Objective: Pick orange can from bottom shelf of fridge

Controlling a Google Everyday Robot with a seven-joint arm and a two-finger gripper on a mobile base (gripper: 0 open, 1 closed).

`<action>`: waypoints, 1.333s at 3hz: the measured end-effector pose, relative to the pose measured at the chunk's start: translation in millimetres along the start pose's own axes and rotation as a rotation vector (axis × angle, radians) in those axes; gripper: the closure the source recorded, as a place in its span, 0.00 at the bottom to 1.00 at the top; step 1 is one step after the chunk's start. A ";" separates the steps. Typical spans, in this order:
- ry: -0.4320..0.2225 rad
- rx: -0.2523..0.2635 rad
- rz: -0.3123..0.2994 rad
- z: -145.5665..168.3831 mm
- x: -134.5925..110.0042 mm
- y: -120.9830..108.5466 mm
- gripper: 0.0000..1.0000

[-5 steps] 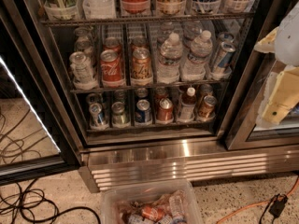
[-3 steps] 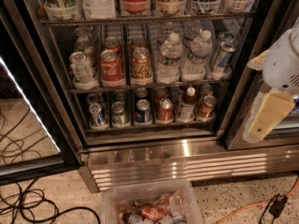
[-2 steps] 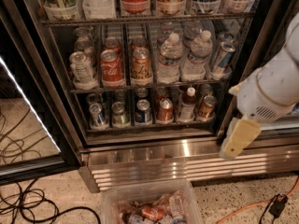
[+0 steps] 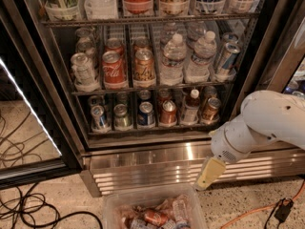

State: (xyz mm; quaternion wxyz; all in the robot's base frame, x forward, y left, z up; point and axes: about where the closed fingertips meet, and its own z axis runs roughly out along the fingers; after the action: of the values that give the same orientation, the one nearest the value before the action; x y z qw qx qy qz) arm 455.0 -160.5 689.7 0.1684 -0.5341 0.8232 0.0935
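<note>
The orange can [image 4: 209, 109] stands at the right end of the bottom shelf [image 4: 143, 129] of the fridge [image 4: 157, 162], tilted slightly, its silver top showing. To its left are a small white-capped bottle [image 4: 191, 108] and a redder can [image 4: 167, 113]. My gripper [image 4: 209, 173] hangs at the end of the white arm [image 4: 267, 123], low on the right. It is in front of the ribbed steel base panel, below the orange can and apart from it. It holds nothing that I can see.
A clear plastic bin [image 4: 112, 209] of cans and bottles sits on the floor in front of the fridge. The open glass door [image 4: 33, 123] stands at the left. Black cables [image 4: 28, 209] lie at lower left, and an orange cable [image 4: 252, 213] at lower right. The rack above holds Coca-Cola cans [image 4: 113, 69] and water bottles [image 4: 172, 61].
The arm has swung in from the right edge, moving down and to the left. The gripper now sits lower, in front of the base panel. The cans have not moved.
</note>
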 end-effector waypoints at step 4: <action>-0.079 -0.023 0.208 107.8 29.6 -11.3 0.00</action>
State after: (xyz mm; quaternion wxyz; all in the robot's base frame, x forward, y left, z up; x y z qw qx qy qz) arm 473.3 -154.3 579.1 0.1839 -0.4435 0.8658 0.1408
